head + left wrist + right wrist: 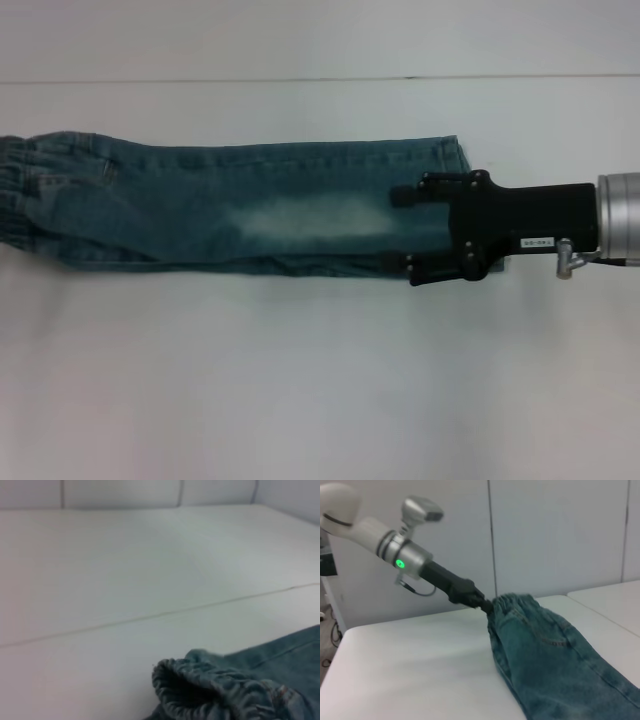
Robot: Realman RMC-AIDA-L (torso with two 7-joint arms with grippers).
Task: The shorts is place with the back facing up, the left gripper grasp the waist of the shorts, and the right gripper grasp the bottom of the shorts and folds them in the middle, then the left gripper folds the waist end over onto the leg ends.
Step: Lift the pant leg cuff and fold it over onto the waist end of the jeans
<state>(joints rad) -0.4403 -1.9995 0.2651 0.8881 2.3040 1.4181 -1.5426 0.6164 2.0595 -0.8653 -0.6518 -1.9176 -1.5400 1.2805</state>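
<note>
The blue denim trousers (250, 215) lie folded lengthwise in a long strip across the white table (300, 400). The elastic waist (25, 175) is at the left edge and the leg ends (445, 160) are at the right. My right gripper (395, 228) hovers over the leg ends, open, its black fingers (400, 195) spread across the strip's width and holding nothing. My left gripper is outside the head view. The right wrist view shows that left gripper (487, 605) shut on the bunched waist (512, 602), which is slightly raised. The left wrist view shows the puckered waistband (200, 690) close up.
A seam line (320, 78) runs across the table behind the trousers. Bare table surface lies in front of the strip. Grey wall panels (560, 535) stand behind the table's far side.
</note>
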